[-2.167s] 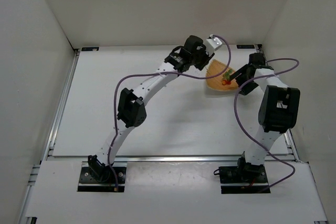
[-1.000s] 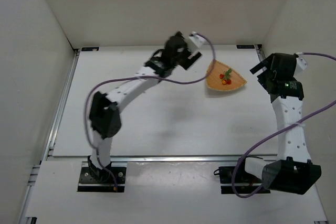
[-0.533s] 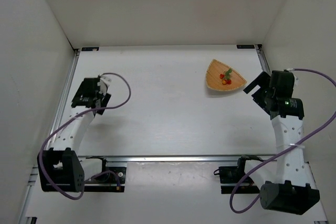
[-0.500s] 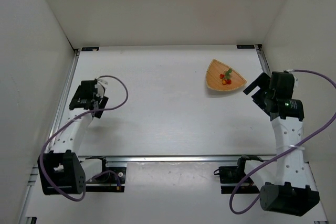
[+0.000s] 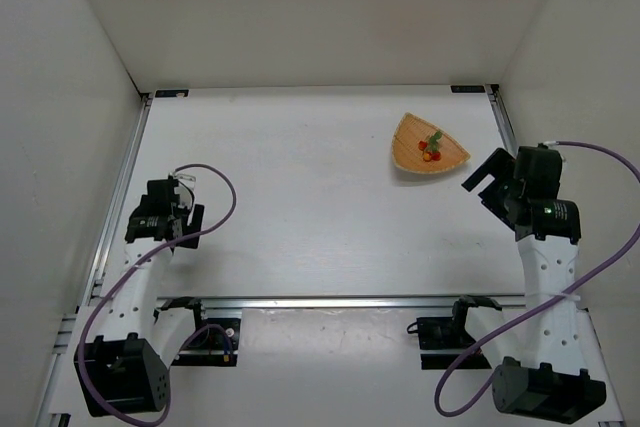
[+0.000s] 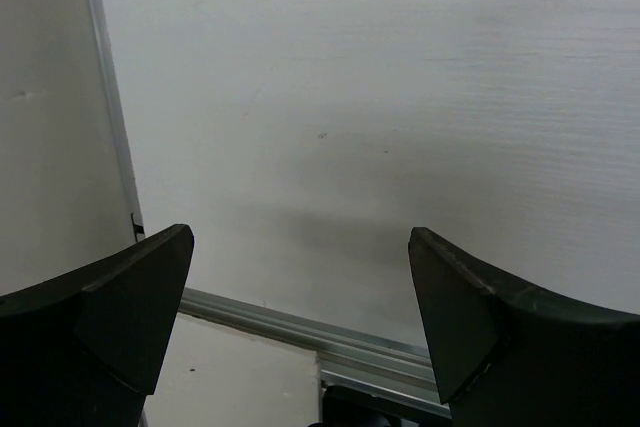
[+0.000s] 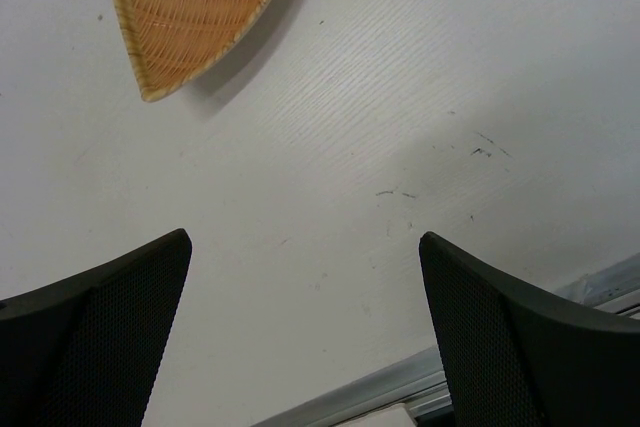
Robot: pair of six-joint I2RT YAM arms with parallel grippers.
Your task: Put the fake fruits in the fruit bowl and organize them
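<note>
Fake fruits [image 5: 430, 151] sit together inside the fruit bowl [image 5: 410, 159], at the far right of the desk [image 5: 300, 197], well away from both hands. Nearest, the left hand [image 6: 300, 277] hangs over the near-left part of the desk with its fingers spread wide and nothing between them. Its wrist view shows only bare desk and the rail [image 6: 300, 322]. The right hand [image 7: 305, 247] is also spread apart and empty. Its wrist view catches the bowl's woven weave and the fruits at the top edge, detail the top view shows less sharply. Since half a second ago, both hands have drawn nearer to their bases; the bowl and fruits have not moved.
</note>
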